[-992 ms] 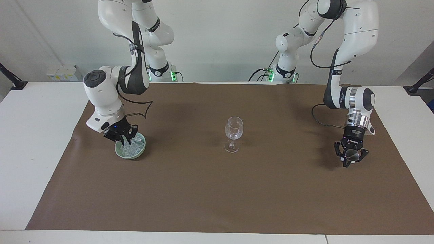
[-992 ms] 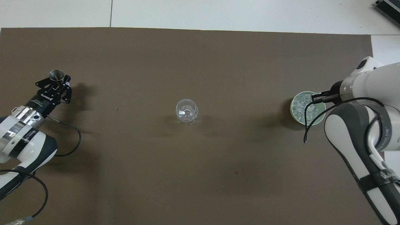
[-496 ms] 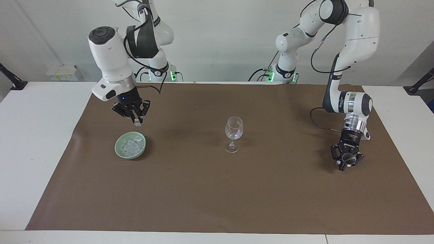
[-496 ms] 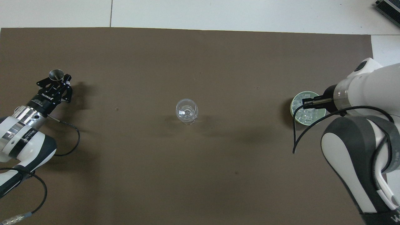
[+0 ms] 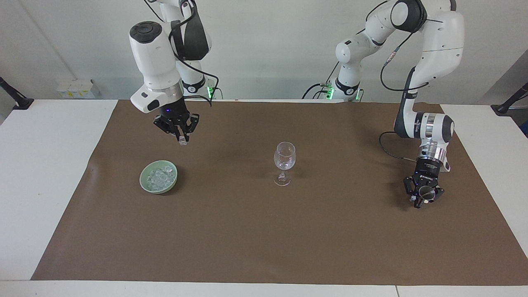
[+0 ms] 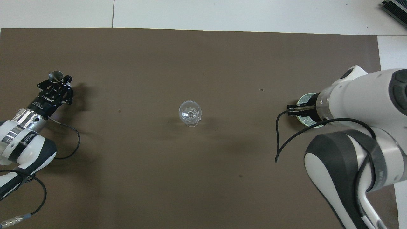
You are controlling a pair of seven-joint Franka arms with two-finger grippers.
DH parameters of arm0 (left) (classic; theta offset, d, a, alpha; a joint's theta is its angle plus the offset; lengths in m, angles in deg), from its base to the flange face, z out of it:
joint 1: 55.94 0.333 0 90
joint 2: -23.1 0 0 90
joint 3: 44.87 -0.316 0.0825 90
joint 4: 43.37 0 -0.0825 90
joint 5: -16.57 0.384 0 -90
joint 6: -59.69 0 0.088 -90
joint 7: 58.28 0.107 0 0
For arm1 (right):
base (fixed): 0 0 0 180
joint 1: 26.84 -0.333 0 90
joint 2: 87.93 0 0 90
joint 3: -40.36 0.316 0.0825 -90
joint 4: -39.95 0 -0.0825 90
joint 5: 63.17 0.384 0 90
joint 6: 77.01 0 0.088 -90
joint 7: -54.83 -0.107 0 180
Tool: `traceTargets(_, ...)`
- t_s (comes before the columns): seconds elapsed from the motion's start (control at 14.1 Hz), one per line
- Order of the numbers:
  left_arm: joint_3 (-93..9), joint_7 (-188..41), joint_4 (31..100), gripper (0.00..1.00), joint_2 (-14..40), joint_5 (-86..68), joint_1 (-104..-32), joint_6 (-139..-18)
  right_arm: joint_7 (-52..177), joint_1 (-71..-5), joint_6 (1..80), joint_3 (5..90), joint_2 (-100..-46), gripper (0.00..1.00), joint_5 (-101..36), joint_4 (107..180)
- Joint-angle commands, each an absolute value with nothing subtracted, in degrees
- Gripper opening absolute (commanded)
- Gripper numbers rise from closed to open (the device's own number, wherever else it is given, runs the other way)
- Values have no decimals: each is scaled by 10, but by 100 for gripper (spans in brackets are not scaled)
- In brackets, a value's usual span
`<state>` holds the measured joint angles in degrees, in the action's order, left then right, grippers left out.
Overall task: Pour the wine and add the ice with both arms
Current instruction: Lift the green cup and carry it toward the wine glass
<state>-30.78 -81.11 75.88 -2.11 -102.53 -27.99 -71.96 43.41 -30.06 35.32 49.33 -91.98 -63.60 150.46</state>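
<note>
I have the right gripper [image 5: 180, 137] up in the air over the brown mat [image 5: 264, 231], between the green bowl [image 5: 145, 181] and the wine glass [image 5: 284, 163], its fingers pinched together on one clear ice cube [image 5: 181, 142] that hangs just below the tips. The rest of the ice [image 5: 160, 176] lies heaped in the bowl, which sits on the mat toward the right arm's end of the table. From overhead I see the right arm's wrist covering most of the bowl, with only part of its rim showing. The glass stands upright near the middle of the mat, well apart from both grippers. My left gripper [image 5: 425, 197] is low over the mat toward the left arm's end, its fingers clamped on a small metal cup [image 5: 426, 191]; the overhead view shows the cup's round open mouth [image 6: 56, 76] at the fingertips. The white table [image 5: 45, 165] shows around the mat's edges.
</note>
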Motion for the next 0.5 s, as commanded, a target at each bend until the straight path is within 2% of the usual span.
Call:
traceTargets(0.0,-305,-813,749,0,-36,-1036,-268,-695,382,-297,342,527,-934,0,-646,1506)
traceTargets(0.28,-305,-812,749,0,-43,-1038,-268,-686,294,-297,361,582,-935,0,-638,1501)
traceTargets(0.42,-306,-812,749,0,-43,-1038,-268,-685,275,-297,395,596,-932,0,-636,1502)
